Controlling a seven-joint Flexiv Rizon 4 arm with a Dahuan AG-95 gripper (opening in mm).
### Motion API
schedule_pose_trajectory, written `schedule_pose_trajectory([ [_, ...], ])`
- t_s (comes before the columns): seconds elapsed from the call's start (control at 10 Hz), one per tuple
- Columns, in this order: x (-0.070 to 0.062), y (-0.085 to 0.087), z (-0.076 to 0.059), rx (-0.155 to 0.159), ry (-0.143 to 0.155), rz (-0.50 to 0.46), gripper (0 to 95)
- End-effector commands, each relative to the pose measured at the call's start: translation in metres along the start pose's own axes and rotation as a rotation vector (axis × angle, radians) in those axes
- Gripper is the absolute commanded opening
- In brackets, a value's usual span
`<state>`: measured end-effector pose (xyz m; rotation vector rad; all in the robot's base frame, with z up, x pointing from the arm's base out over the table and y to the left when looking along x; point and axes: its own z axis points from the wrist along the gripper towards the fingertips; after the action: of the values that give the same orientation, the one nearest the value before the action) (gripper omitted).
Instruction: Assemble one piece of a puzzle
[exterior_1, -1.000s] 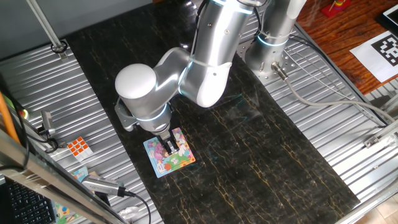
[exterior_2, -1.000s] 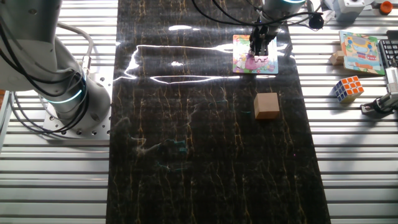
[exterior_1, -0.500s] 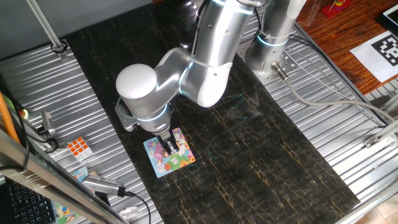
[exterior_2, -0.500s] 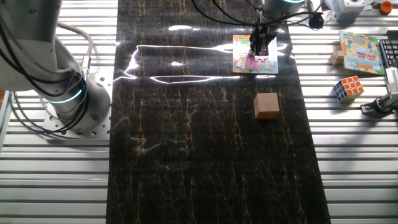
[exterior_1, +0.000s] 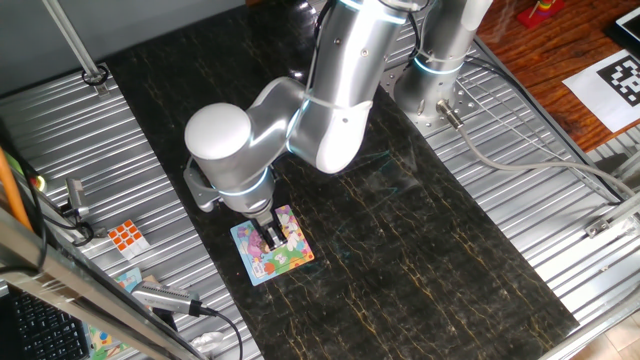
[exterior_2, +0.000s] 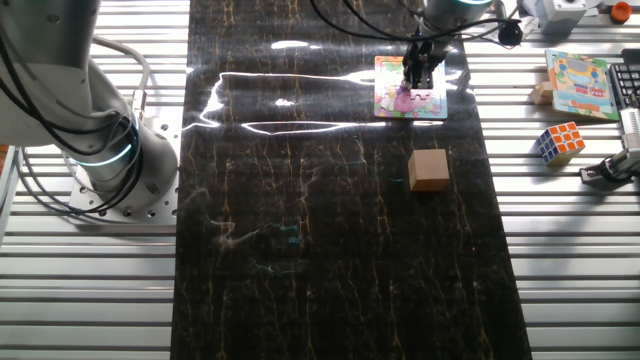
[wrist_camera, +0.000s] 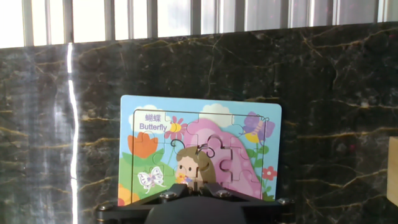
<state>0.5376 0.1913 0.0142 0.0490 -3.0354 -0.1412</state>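
The puzzle (wrist_camera: 199, 124) lies flat on the dark marble strip, a light blue board with a pink, yellow and green butterfly picture. It also shows in the fixed views, as the puzzle (exterior_1: 288, 255) and the puzzle (exterior_2: 385, 88). My gripper (wrist_camera: 194, 185) points straight down over the board's middle, with its jaws shut and only a hairline between them. From the sides, the gripper (exterior_1: 270, 238) and the gripper (exterior_2: 415, 80) have their tips at or just above the picture. I cannot single out the piece: every visible part sits flush, and the spot under the fingers is hidden.
A tan wooden cube (exterior_2: 429, 169) stands on the strip near the board and also shows at the hand view's right edge as the cube (wrist_camera: 393, 171). On the ribbed metal lie a twisty cube (exterior_2: 558, 142), a second picture board (exterior_2: 577, 83) and cables. The arm's base (exterior_2: 95, 140) stands at the left.
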Motion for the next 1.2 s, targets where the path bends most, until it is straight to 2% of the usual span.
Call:
schedule_pose_trajectory([
  [0.1, 0.000, 0.000, 0.000, 0.000, 0.000, 0.001, 0.0],
  [0.8, 0.000, 0.000, -0.001, -0.001, -0.001, 0.001, 0.0],
  [1.1, 0.001, 0.000, -0.010, 0.001, 0.009, 0.001, 0.0],
  [1.2, -0.001, -0.001, -0.013, -0.001, 0.000, -0.009, 0.0],
])
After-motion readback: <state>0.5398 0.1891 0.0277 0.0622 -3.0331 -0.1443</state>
